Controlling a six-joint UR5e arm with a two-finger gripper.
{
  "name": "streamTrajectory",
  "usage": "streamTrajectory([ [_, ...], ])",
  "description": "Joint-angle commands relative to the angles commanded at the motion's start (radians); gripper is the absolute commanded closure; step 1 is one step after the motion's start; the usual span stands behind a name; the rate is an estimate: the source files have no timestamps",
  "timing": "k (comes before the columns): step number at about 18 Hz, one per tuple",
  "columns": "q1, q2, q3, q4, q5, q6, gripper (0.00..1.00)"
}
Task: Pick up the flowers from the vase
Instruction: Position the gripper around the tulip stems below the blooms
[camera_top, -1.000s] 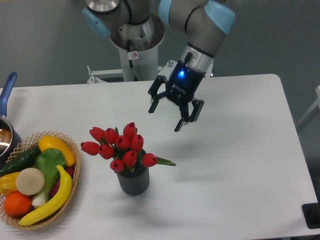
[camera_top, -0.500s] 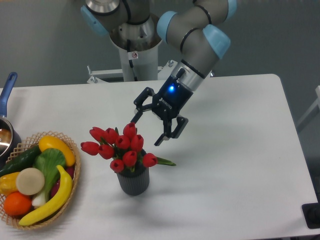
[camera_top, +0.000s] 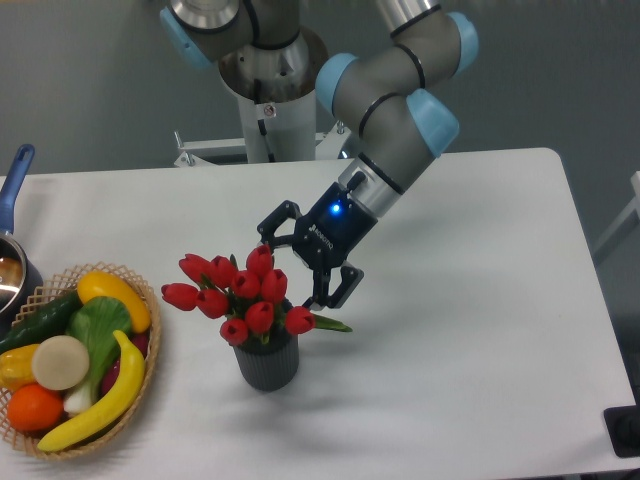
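Observation:
The flowers (camera_top: 236, 292), a bunch of red tulip buds with a green leaf poking out to the right, stand in the dark grey ribbed vase (camera_top: 266, 362) on the white table. My gripper (camera_top: 289, 269) hangs just above and to the right of the bunch, tilted toward it, jaws open. One black finger (camera_top: 268, 227) sits behind the topmost bud, the other (camera_top: 330, 288) next to the rightmost bud. Nothing is between the fingers. The stems are hidden inside the vase.
A wicker basket (camera_top: 150, 340) of fruit and vegetables sits at the left front. A pot with a blue handle (camera_top: 14, 182) pokes in at the left edge. The robot base (camera_top: 272, 95) stands behind the table.
The gripper has moved down and to the left over the past second, from mid-table to right beside the flower heads. It stays open. The flowers and vase have not moved.

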Motion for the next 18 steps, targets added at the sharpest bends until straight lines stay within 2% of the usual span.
streamTrajectory([
  [6,-0.017,-0.008,0.003,0.000,-0.002,0.000,0.00],
  [12,-0.028,-0.028,0.008,0.040,-0.018,0.002,0.00],
  [18,-0.034,-0.028,0.008,0.041,-0.040,0.003,0.02],
])
